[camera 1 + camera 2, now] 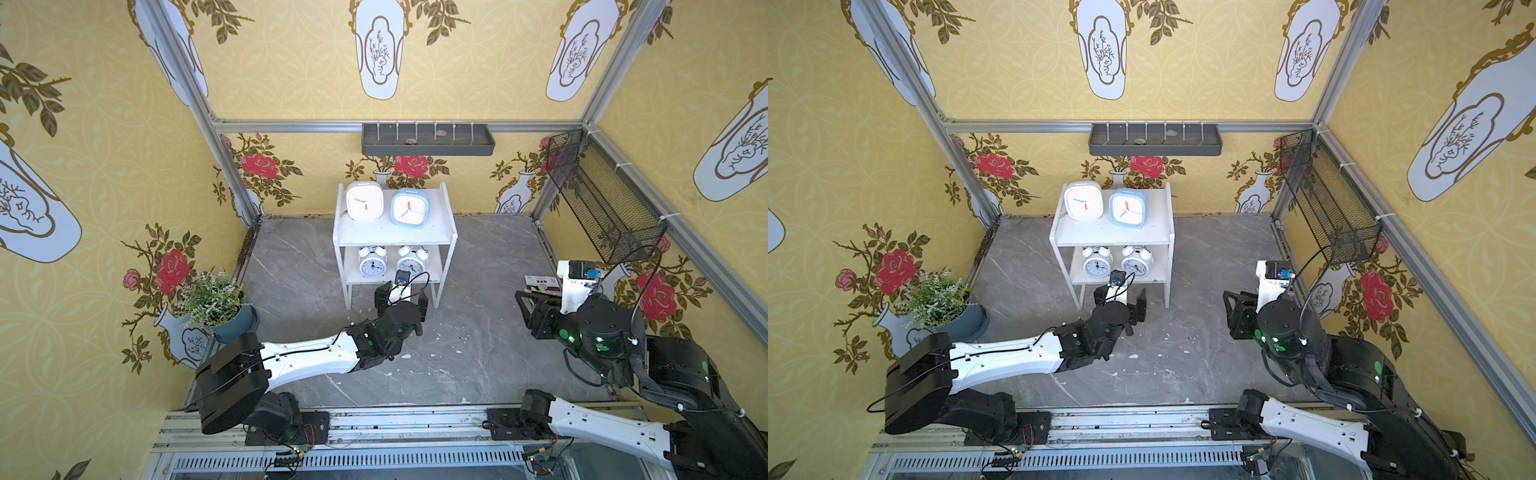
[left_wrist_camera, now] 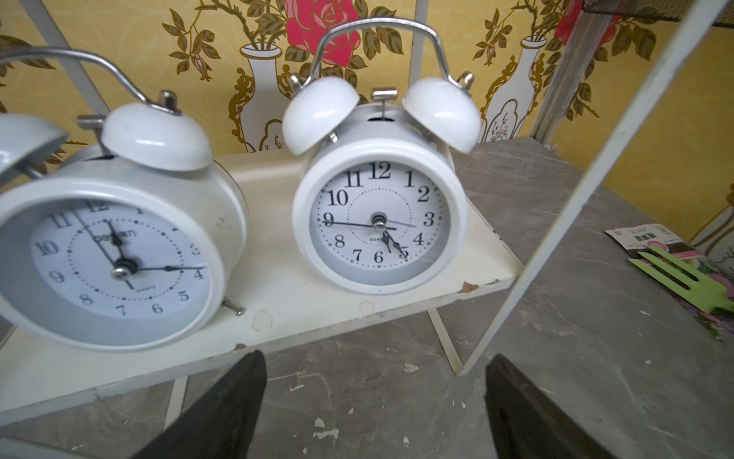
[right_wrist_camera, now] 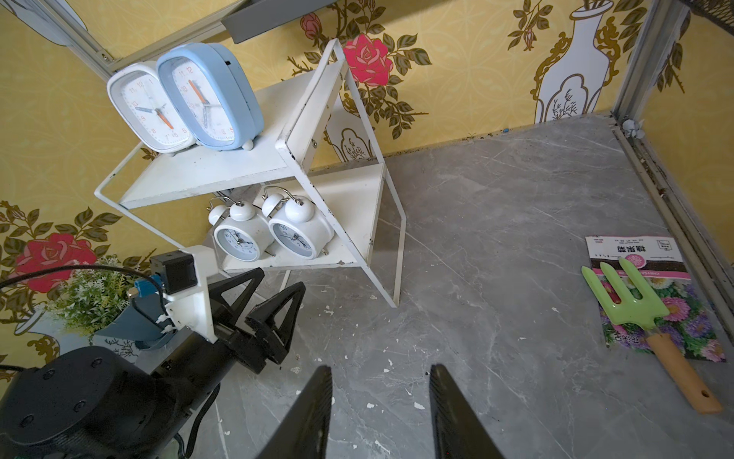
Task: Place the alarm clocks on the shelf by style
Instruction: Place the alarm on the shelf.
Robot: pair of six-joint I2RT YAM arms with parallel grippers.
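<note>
- Four alarm clocks stand upright on the shelf, with their faces turned toward my arms.
- On the upper board, the white rounded-square clock and the light blue rounded-square clock stand side by side, very close together. I cannot tell whether they touch.
- On the lower board, one twin-bell clock stands just beside the other twin-bell clock, with a narrow gap between them.
- My left gripper hovers just in front of the lower board's chipped front edge. Its jaws are spread and only floor shows between them.
- My right gripper hangs over the grey floor, well apart from the shelf. Its jaws are parted and empty.
- A green hand rake lies on a seed packet by the wall on my right.
</note>
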